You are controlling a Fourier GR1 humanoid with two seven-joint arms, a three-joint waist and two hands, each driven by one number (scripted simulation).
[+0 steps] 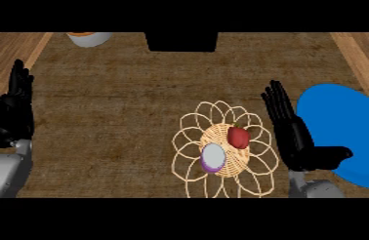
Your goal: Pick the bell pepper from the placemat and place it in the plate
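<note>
A red bell pepper (238, 137) sits on a round woven placemat (225, 150) with looped wire petals, low in the head view. Beside the pepper on the mat lies a white and purple rounded object (213, 158). A blue plate (338, 131) lies at the right edge. My right hand (293, 134) stands open between the placemat and the plate, fingers straight and pointing away, thumb over the plate's rim. It is just right of the pepper and apart from it. My left hand (17, 105) rests open at the left edge, fingers up.
A white bowl with something orange in it (89, 38) stands at the far left of the counter. A black block (181, 41) sits at the far middle. Light wooden strips (352, 49) border the brown countertop on both sides.
</note>
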